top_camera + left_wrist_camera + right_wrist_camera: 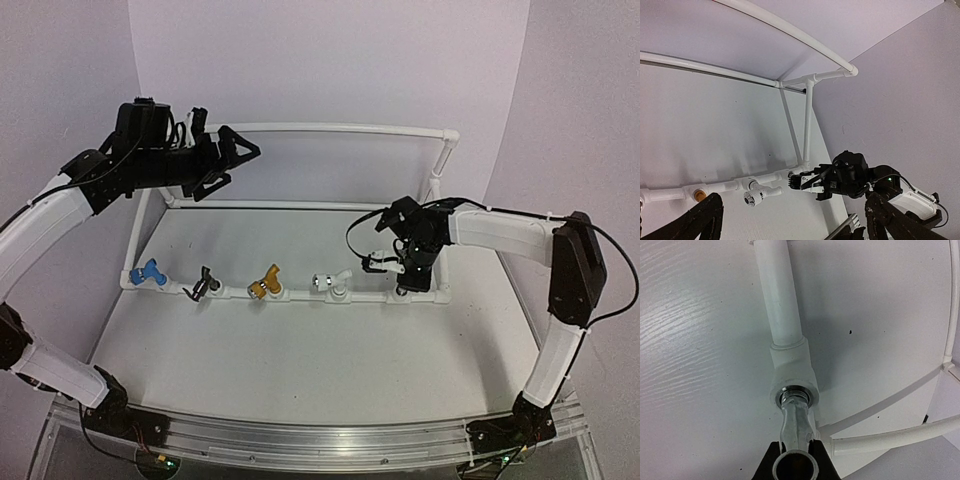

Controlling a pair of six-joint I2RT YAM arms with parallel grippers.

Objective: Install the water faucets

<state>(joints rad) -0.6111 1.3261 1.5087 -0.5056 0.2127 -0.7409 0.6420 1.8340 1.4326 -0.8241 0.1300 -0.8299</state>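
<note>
Four faucets [267, 284] sitting on front rail of the pipe frame [340, 127], right gripper [795, 461] clamping the silver faucet [796, 420] in frame's front-right socket [793, 371], left gripper [238, 165] hanging open above frame's back-left corner.

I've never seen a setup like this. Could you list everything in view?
Blue faucet, black faucet, gold faucet, white faucet: one each, along the front pipe, left to right.
Silver faucet: one, shiny grey, at the front pipe's right-end socket.
Pipe frame: one, white, on the table.
Table: one, white, under everything.
Arms: two, white and black; left arm raised back left, jaws open; right arm low, jaws shut on the silver faucet.
</note>
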